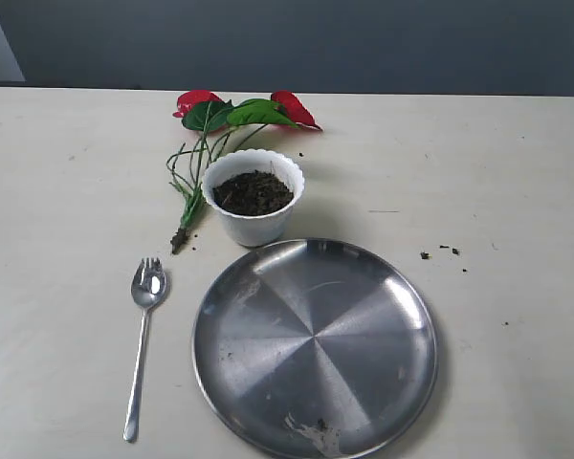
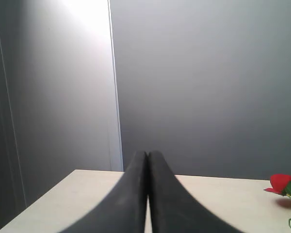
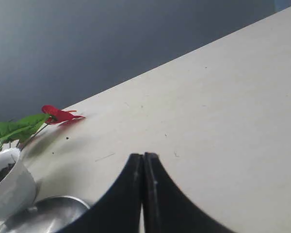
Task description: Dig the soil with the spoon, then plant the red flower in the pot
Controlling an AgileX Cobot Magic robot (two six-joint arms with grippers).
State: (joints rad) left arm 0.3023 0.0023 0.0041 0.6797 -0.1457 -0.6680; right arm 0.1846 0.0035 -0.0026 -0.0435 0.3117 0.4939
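Observation:
A small white pot [image 1: 256,199] with a scalloped rim stands mid-table, filled with dark soil [image 1: 253,191]. The red flower [image 1: 231,115] lies flat on the table behind and left of the pot, its stems running down beside it. A silver spoon [image 1: 143,335] with short tines lies to the pot's front left, handle toward the near edge. Neither arm shows in the exterior view. My left gripper [image 2: 147,154] is shut and empty, with a red bloom [image 2: 280,183] at the frame's edge. My right gripper [image 3: 144,156] is shut and empty, away from the pot [image 3: 9,189] and flower [image 3: 58,115].
A large round steel plate [image 1: 315,344] lies in front of the pot, with dirt smears near its front rim. A few soil crumbs [image 1: 440,251] are scattered on the pale table to the right. A dark wall rises behind the table.

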